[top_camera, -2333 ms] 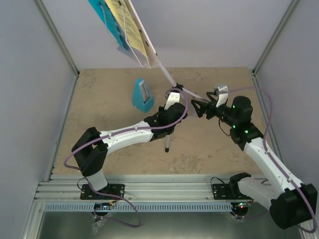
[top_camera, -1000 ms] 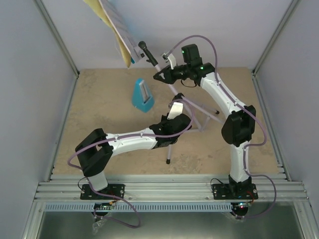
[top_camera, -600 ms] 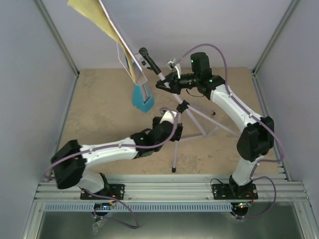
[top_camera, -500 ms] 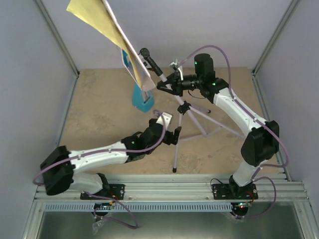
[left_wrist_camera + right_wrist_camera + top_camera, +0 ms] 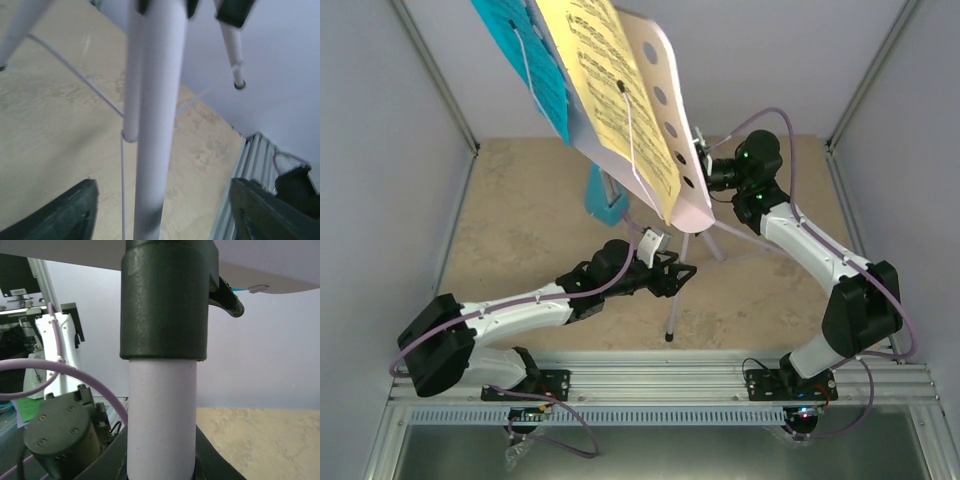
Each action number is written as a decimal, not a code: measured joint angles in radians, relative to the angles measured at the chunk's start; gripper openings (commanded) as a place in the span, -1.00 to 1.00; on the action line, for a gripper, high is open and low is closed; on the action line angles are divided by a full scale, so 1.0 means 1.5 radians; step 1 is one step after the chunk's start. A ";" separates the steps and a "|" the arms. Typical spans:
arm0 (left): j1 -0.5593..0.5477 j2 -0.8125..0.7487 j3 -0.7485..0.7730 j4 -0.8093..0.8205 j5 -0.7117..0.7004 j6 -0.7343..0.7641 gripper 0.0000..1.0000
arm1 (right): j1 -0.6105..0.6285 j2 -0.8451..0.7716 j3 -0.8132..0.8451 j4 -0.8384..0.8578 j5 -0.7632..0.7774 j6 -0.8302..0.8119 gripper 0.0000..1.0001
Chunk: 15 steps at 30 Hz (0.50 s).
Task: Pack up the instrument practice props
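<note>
The lilac music stand's holed desk (image 5: pixel 665 110) fills the upper middle of the top view, tilted toward the camera. A yellow sheet (image 5: pixel 605 80) and a cyan sheet (image 5: pixel 535 60) lie on it. The blue metronome (image 5: pixel 603 195) stands behind, partly hidden by the desk. My right gripper (image 5: pixel 705 172) (image 5: pixel 161 462) is shut on the stand's pole (image 5: pixel 161 415), just under its black collar (image 5: pixel 165 300). My left gripper (image 5: pixel 678 274) (image 5: pixel 160 215) is open low down. A stand tube (image 5: pixel 155 125) runs between its fingers (image 5: pixel 65 215) without touching them.
One tripod leg (image 5: pixel 670 310) reaches toward the near aluminium rail (image 5: pixel 660 385). Grey enclosure walls close in the tan table (image 5: pixel 510 240) on the left, right and back. Another leg tip (image 5: pixel 239 84) hangs in the air in the left wrist view.
My left gripper has opened and let go of the stand. The right arm has swung the stand, so its desk with the sheets now faces the camera.
</note>
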 measured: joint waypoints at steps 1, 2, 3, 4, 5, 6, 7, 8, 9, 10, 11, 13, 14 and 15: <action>0.003 0.012 0.001 0.011 0.019 -0.003 0.16 | 0.000 -0.002 -0.008 0.029 -0.007 0.017 -0.99; 0.004 0.022 0.002 0.018 0.033 -0.009 0.03 | 0.000 -0.004 -0.015 0.054 -0.012 0.031 -0.99; 0.007 0.037 0.003 0.035 0.058 -0.011 -0.07 | -0.001 -0.005 -0.020 0.072 -0.016 0.042 -0.99; 0.008 0.040 0.003 0.038 0.063 -0.011 -0.13 | -0.001 -0.008 -0.026 0.092 -0.020 0.054 -0.99; 0.010 0.045 0.003 0.046 0.075 -0.014 -0.15 | -0.001 -0.010 -0.032 0.110 -0.024 0.065 -0.99; 0.011 0.050 0.003 0.056 0.085 -0.018 -0.17 | -0.001 -0.013 -0.036 0.124 -0.028 0.073 -0.99; 0.011 0.053 0.003 0.066 0.093 -0.020 -0.18 | -0.001 -0.016 -0.040 0.137 -0.032 0.080 -0.99; 0.012 0.054 0.003 0.075 0.100 -0.022 -0.19 | -0.001 -0.018 -0.044 0.147 -0.034 0.085 -0.99; 0.012 0.054 0.003 0.082 0.104 -0.022 -0.23 | -0.001 -0.021 -0.046 0.155 -0.038 0.091 -0.99; 0.012 0.054 0.003 0.088 0.107 -0.022 -0.33 | -0.001 -0.023 -0.048 0.160 -0.042 0.094 -0.99; 0.014 0.054 0.002 0.094 0.110 -0.023 -0.54 | -0.001 -0.025 -0.049 0.166 -0.047 0.097 -0.99; 0.017 0.054 0.002 0.104 0.113 -0.028 -0.90 | -0.001 -0.029 -0.052 0.174 -0.055 0.102 -0.99; 0.019 0.054 0.002 0.104 0.115 -0.024 -1.00 | -0.001 -0.032 -0.055 0.178 -0.061 0.106 -0.99; 0.019 0.055 0.001 0.109 0.126 0.007 -1.00 | -0.001 -0.034 -0.058 0.181 -0.061 0.106 -0.99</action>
